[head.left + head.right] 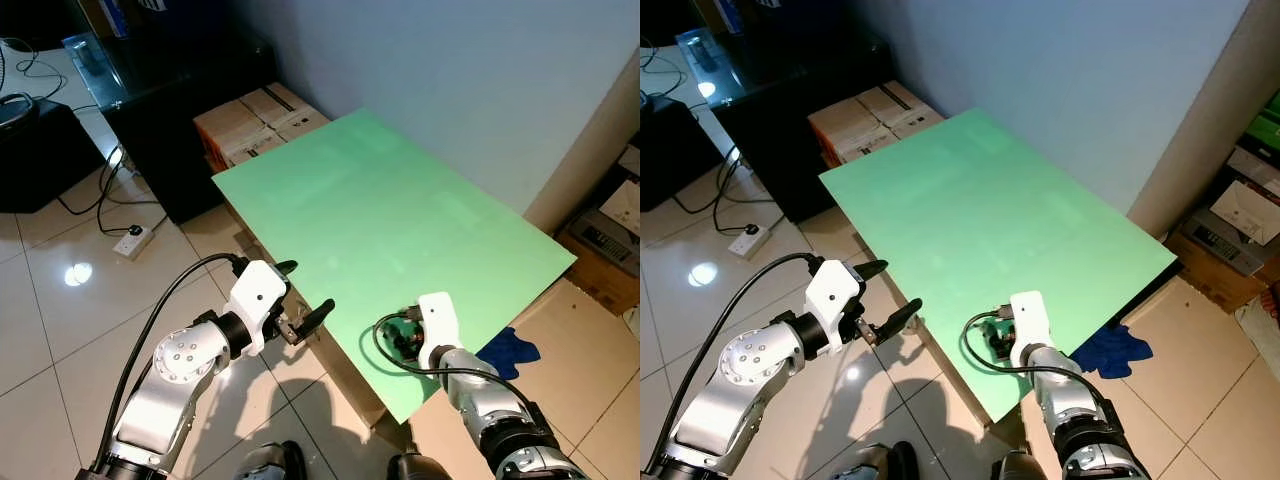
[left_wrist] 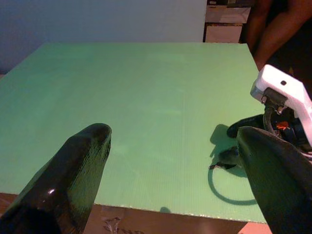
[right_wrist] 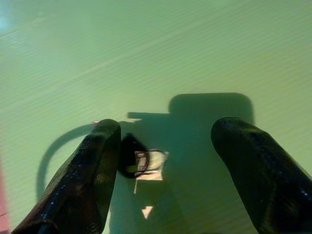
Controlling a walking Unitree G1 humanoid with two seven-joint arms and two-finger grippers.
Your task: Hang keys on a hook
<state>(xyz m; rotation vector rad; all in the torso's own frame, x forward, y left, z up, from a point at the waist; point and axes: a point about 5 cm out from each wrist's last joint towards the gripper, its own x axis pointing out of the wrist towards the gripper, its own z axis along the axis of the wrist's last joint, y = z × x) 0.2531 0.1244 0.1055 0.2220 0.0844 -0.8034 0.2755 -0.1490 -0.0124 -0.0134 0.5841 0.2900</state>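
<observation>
The keys point(image 3: 141, 162), a dark fob on a ring with a pale tag, lie on the green board point(image 1: 380, 220) near its front corner. My right gripper point(image 3: 168, 129) hangs open just above them, with the keys lying between its two black fingers and closer to one of them. In the eye views the keys are just left of the white right wrist point(image 1: 436, 320). My left gripper point(image 1: 306, 290) is open and holds nothing. It hovers just off the board's front-left edge, pointing across the board toward the far side.
The board rests on cardboard boxes point(image 1: 255, 120) against a blue-grey wall. A black cabinet point(image 1: 170, 110) and a power strip point(image 1: 133, 240) with cables are to the left. A blue cloth point(image 1: 510, 352) lies on the tiled floor at right. A person's legs point(image 2: 273, 24) stand beyond the board.
</observation>
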